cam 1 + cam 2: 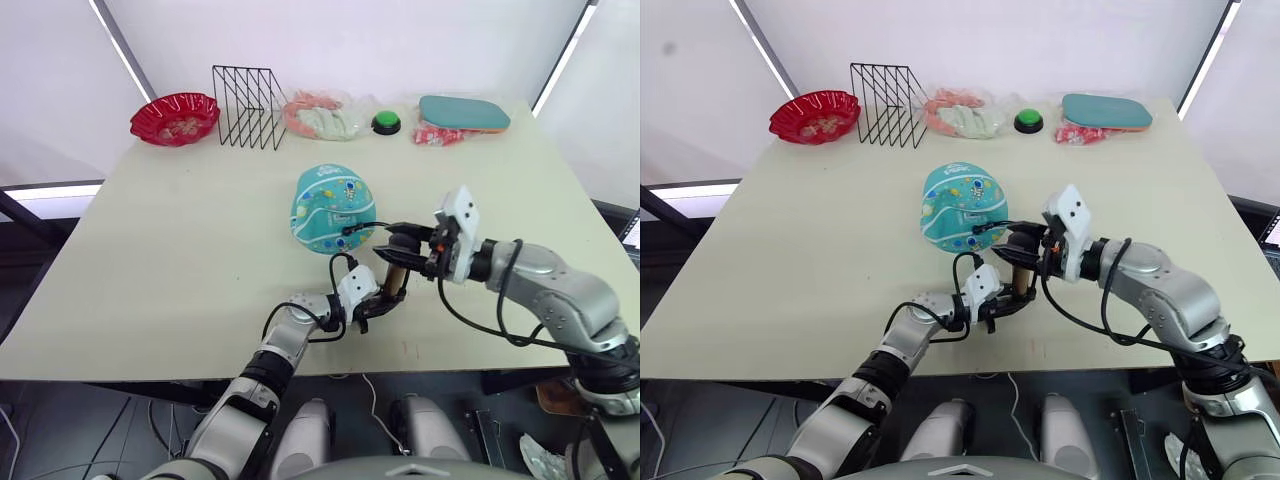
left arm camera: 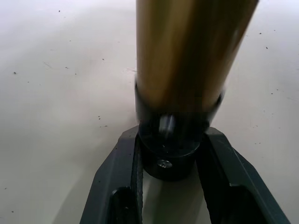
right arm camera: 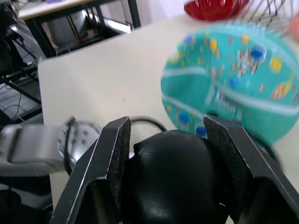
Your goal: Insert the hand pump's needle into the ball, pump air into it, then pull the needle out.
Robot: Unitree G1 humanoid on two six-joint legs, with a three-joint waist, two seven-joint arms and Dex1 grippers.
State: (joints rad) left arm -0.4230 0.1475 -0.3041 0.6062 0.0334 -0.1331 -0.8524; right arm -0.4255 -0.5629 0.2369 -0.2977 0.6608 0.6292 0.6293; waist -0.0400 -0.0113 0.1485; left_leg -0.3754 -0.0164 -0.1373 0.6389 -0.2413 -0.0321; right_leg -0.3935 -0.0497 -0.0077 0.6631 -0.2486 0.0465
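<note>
Hand pump stands roughly upright on the table, near edge, just right of centre. Left gripper has its jaws clenched on the pump's black bottom cap, brass barrel rising from between the fingers. Right gripper has its jaws grasping the black T-handle at the top of the pump.

Ball sits on the table just beyond the pump, slightly left of it, looking partly flattened. Thin black hose runs from the pump's lower end over to the ball's near right side and meets its surface there; the needle itself is too small to make out, so can't tell whether it is in.

Far edge of the table, left to right: red bowl, black wire rack, bagged pink-and-white item, green button, teal paddle case.
</note>
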